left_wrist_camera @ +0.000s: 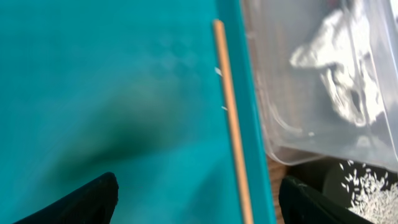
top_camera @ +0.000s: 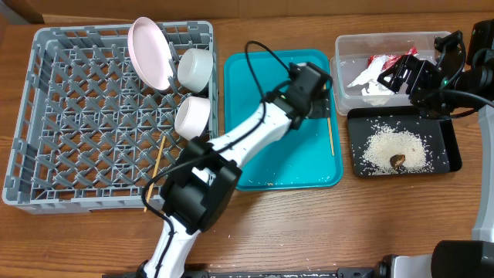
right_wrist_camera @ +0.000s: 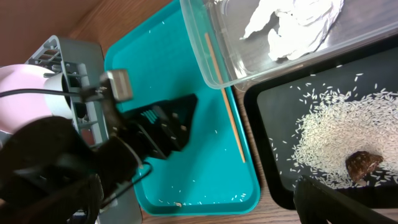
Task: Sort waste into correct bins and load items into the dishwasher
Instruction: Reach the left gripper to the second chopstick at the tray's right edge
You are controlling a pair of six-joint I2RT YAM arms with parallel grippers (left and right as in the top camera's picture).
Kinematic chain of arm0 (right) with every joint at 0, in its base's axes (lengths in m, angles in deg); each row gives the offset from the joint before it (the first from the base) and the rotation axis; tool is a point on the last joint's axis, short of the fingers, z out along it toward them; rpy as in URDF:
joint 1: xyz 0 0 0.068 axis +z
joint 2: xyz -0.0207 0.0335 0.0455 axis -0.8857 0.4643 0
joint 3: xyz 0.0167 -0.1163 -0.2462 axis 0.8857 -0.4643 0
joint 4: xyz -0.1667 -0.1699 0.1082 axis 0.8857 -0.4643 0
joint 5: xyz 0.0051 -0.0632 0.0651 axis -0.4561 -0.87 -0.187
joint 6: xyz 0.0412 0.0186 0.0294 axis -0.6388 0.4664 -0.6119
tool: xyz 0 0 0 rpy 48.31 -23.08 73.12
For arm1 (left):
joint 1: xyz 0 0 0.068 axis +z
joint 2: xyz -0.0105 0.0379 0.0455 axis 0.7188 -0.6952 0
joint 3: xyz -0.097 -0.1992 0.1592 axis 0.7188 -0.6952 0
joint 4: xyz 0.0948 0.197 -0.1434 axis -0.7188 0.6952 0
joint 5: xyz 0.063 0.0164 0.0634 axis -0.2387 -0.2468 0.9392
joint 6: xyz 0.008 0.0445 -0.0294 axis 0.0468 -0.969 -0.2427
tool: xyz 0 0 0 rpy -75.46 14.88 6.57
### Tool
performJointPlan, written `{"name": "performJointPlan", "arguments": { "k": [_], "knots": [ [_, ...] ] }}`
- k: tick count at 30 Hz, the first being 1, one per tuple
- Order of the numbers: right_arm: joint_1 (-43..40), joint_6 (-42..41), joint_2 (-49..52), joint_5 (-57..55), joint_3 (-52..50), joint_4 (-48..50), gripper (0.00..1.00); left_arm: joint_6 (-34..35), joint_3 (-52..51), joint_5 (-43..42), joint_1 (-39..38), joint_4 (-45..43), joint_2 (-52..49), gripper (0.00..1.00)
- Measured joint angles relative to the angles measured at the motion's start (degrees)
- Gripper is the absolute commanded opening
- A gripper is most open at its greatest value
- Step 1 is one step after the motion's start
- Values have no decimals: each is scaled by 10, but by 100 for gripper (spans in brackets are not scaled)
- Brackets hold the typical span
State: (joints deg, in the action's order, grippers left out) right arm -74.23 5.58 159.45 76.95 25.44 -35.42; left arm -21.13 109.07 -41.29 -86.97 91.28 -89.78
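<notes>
My left gripper (top_camera: 318, 99) (left_wrist_camera: 199, 208) hangs open over the right side of the flat teal tray (top_camera: 270, 166), with nothing held. A wooden chopstick (top_camera: 330, 133) (left_wrist_camera: 230, 118) (right_wrist_camera: 225, 106) lies along that tray's right rim, below and between the black fingers (left_wrist_camera: 81, 202). Another chopstick (top_camera: 157, 166) lies in the grey dish rack (top_camera: 85, 123), which also holds the pinkish plate (top_camera: 150, 52) and two white bowls (top_camera: 196, 68). The clear tub (top_camera: 347, 46) holds the napkin (top_camera: 370, 77) (right_wrist_camera: 292, 25) and red wrapper (top_camera: 386, 60). Rice (top_camera: 394, 147) and a brown lump (top_camera: 397, 161) (right_wrist_camera: 364, 163) lie in the black tray (top_camera: 448, 154). My right gripper (top_camera: 401, 73) (right_wrist_camera: 205, 205) stands open and empty above the tub.
The left arm (top_camera: 231, 147) stretches diagonally across the teal tray and the rack's near right corner. A few stray rice grains (right_wrist_camera: 236, 198) lie along the tray's near edge. Tub and black tray sit close together right of the teal tray.
</notes>
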Motion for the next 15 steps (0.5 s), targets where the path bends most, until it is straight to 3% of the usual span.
{"name": "performJointPlan", "arguments": {
  "k": [15],
  "knots": [
    [0, 0, 0, 0, 0, 0, 100, -21, 0, 73, -37, -32, -47, 80]
  ]
}}
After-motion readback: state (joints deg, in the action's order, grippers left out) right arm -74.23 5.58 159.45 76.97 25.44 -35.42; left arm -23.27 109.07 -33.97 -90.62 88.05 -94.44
